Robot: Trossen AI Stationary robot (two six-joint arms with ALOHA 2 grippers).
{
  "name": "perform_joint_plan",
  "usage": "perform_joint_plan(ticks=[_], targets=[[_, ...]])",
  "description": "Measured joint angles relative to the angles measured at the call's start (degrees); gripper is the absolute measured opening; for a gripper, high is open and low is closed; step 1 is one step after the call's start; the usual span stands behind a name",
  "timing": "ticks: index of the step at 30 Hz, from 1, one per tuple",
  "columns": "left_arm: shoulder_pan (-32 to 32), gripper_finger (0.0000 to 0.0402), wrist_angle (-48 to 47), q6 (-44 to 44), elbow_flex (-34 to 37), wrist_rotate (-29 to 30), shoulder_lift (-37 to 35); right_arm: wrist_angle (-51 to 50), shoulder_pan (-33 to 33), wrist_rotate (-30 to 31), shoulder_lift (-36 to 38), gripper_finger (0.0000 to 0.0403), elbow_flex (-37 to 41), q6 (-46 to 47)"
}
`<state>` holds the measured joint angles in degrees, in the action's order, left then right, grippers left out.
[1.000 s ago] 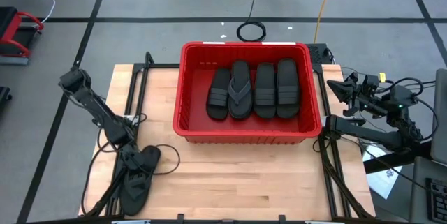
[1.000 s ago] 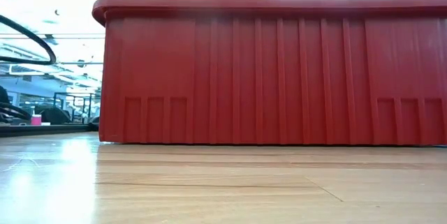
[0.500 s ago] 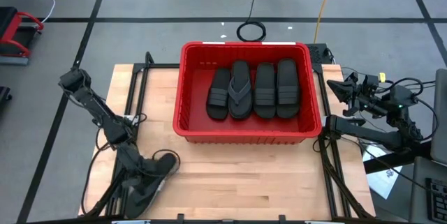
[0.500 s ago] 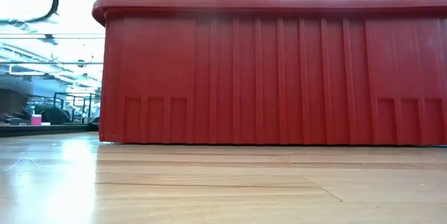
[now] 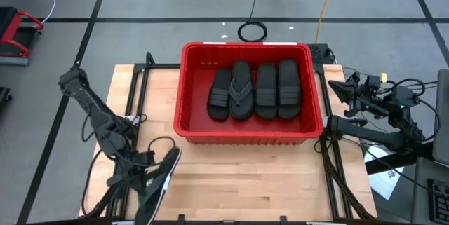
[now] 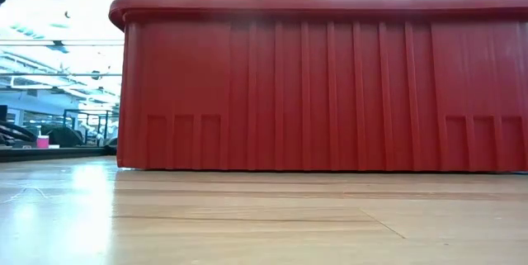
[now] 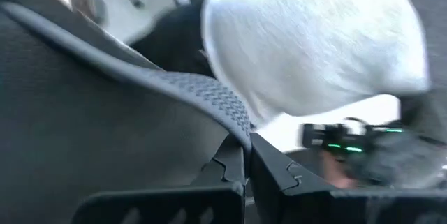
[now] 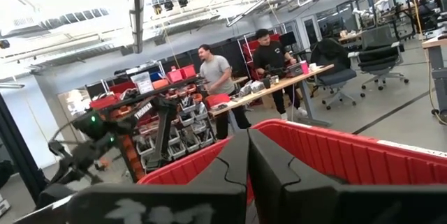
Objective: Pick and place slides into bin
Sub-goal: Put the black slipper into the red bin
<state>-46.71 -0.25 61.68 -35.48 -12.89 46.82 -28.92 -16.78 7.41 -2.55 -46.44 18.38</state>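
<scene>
Slide [image 5: 158,186] at near left corner of worktop [image 5: 238,183], tilted up on edge, pale sole showing, clamped in left gripper [image 5: 144,176], jaws pinched tight on its edge. Farther back, bin [image 5: 247,135] mid-worktop, holding four slides [image 5: 254,90] side by side, one with thong strap. Right gripper [image 5: 335,87] off right side of bin, over worktop edge, jaws closed on nothing. Two people [image 8: 241,70] at a bench, far off in room.
</scene>
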Motion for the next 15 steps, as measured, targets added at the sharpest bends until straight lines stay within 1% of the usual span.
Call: perform_joint_plan(ticks=[6,10,12,15], targets=[[8.17,0.0001,-19.62,-12.36,-14.26,-1.63,-0.48,1.49,-0.01,0.04,0.0,0.0,0.0,-0.01],[12.99,0.0,-29.79,-21.13,-23.79,-1.4,-1.37,3.02,0.0,0.04,0.0,0.0,0.0,-0.01],[15.53,0.0,-35.71,-25.6,-28.45,1.85,-2.03,3.6,-0.02,0.06,0.0,0.0,0.0,-0.01],[19.92,0.0,-45.92,-33.39,-35.06,10.27,-2.29,4.17,0.0,0.21,0.0,0.0,0.0,-0.73]])
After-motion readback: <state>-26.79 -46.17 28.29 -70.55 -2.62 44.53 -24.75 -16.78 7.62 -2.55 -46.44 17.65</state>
